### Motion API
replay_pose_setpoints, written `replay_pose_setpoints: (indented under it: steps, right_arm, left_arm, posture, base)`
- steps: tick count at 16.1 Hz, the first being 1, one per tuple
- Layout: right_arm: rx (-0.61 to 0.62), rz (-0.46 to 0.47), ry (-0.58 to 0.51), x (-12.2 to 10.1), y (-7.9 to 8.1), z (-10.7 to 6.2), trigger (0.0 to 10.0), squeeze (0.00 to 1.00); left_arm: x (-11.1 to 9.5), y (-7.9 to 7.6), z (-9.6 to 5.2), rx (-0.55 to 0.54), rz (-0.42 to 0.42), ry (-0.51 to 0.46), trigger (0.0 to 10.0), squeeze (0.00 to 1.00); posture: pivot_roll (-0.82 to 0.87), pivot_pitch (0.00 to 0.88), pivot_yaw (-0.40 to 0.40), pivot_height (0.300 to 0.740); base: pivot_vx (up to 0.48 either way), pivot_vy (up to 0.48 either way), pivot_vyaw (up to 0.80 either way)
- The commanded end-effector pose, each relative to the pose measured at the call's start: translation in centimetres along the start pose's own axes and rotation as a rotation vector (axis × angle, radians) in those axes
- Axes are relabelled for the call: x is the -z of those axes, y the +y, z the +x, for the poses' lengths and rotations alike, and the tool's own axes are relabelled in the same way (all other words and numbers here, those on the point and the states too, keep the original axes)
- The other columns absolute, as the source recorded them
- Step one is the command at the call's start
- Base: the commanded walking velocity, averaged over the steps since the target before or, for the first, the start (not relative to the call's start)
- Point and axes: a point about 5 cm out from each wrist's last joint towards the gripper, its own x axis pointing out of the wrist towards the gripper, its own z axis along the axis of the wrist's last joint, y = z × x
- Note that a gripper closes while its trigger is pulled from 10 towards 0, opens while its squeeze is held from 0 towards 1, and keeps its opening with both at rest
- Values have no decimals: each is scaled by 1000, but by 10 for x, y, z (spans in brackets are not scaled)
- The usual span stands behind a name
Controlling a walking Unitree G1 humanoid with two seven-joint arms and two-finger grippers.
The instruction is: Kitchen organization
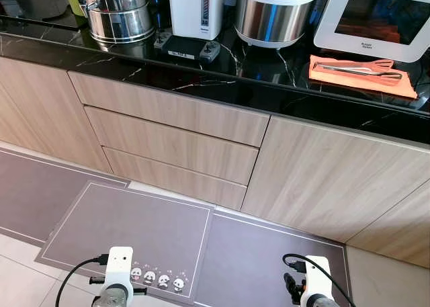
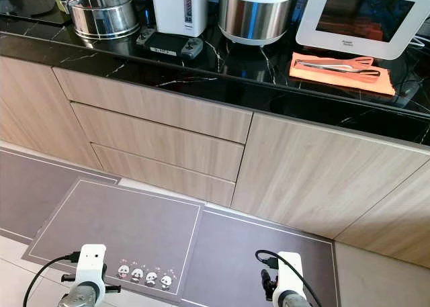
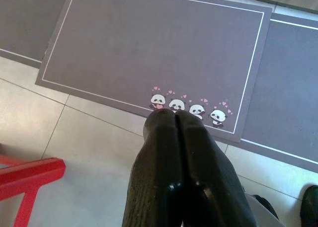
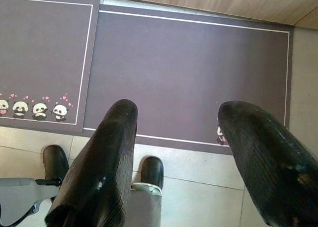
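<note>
Tongs: metal pair (image 1: 359, 69) on an orange cloth (image 1: 363, 77), tabletop's right end, before a white oven (image 1: 376, 18).
Tabletop: black marble (image 1: 222, 75); steel pot (image 1: 121, 11), white kettle (image 1: 197, 8), rice cooker (image 1: 275, 11).
Drawers: three (image 1: 171, 144), wood-grain.
Floor: grey mats; four pandas (image 3: 188, 105).
Left tool (image 3: 175, 118): fingers pressed together, low.
Right tool (image 4: 176, 113): fingers spread, empty.

Even, bright daylight fills both head views, which are sharp throughout. The glossy black surface (image 1: 222, 78) mirrors the appliances and carries pale glare streaks (strongest far left). The wrist views are softer, with highlights on the left end effector (image 3: 175, 113).
</note>
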Motion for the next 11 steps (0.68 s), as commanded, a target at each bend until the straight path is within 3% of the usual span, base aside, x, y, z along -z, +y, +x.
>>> replay_pose_setpoints:
  steps: [1,11]
  right_arm:
    - [-23,159,-25,-16,17,6,10000,0]
    - [-35,184,-16,-11,23,6,10000,0]
  left_arm:
    - [-5,-17,6,171,53,136,10000,0]
    - [-2,-9,5,155,67,138,10000,0]
  posture:
    - [62,0,-25,740]
    - [65,0,-6,740]
  base:
    - [0,0,0]
    - [0,0,0]
